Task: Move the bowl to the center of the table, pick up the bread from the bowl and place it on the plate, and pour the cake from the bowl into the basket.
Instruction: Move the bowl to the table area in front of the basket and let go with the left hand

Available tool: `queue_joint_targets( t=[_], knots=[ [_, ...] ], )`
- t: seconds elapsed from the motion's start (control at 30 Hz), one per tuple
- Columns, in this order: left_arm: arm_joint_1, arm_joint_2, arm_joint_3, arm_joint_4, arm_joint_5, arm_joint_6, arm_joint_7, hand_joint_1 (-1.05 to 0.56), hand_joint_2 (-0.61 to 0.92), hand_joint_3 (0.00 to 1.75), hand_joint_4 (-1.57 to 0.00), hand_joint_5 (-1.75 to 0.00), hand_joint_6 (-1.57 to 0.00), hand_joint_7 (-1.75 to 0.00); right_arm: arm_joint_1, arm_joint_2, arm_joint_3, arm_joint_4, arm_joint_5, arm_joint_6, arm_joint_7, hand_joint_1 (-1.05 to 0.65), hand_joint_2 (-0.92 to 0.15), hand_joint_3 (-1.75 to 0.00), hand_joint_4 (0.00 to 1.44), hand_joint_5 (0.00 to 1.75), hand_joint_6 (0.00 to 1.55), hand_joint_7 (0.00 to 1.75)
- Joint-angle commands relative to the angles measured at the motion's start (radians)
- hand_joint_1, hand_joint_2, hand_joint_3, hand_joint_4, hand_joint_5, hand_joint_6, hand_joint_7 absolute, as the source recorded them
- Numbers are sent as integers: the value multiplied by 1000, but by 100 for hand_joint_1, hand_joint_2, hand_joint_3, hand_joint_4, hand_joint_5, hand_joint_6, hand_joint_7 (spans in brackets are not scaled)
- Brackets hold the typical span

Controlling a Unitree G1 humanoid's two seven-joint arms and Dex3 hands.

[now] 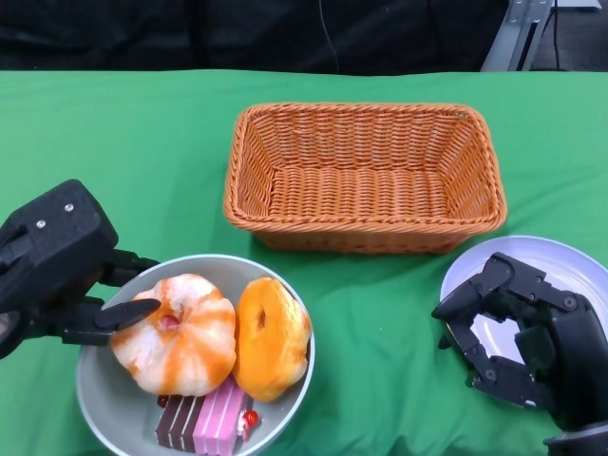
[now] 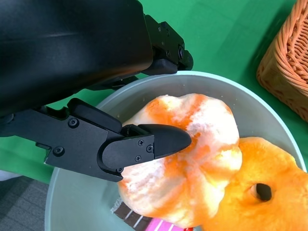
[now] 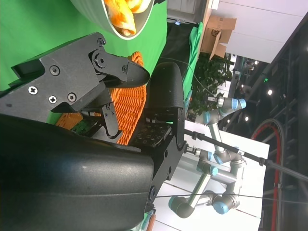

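Green cloth covers the table [image 1: 142, 123], and on it, near the front edge, sits the round grey bowl [image 1: 114, 404]. Inside this bowl lie a puffy white bread streaked with orange [image 1: 176, 334], a golden-orange ring-shaped bread [image 1: 273, 337] touching it, and a small pink-and-brown layered slice of cake [image 1: 214, 423] nearest the robot. The black left hand [image 1: 66, 271] reaches over the bowl's rim, one fingertip [image 2: 166, 139] resting against the streaked bread; it is open and not gripping. Behind the bowl stands the rectangular woven orange wicker basket [image 1: 366, 176]. Well to the bowl's right, the black right hand [image 1: 518, 332] hovers with fingers closed, holding nothing, over the pale round plate [image 1: 570, 261].
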Motion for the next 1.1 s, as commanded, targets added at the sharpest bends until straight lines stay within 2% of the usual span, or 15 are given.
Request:
queue_joint_targets(
  t=[0.03,0.47,0.77,0.9,1.1],
  knots=[
    [17,-8,11,-26,-9,25,18,-59,92,68,-38,-1,-26,-1,5,1,-3,3,3,-18,-8,-17,-66,-74,78,149,78,117],
    [23,-76,23,-36,4,71,118,-57,92,66,-40,-2,-23,0,10,0,5,5,20,-15,7,-18,-64,-77,77,149,75,120],
    [36,-118,37,-54,-5,89,186,-58,92,65,-35,0,-19,0,12,2,6,13,23,-28,11,-17,-65,-78,78,148,75,121],
    [56,-186,79,-53,-17,76,282,-61,92,61,-38,-2,-24,-2,7,6,5,32,21,-42,11,-17,-64,-78,79,149,75,122],
    [70,-237,117,-40,-55,13,327,-59,92,60,-38,-1,-25,-2,9,9,6,35,20,-42,10,-16,-65,-78,79,148,75,122]
  ],
)
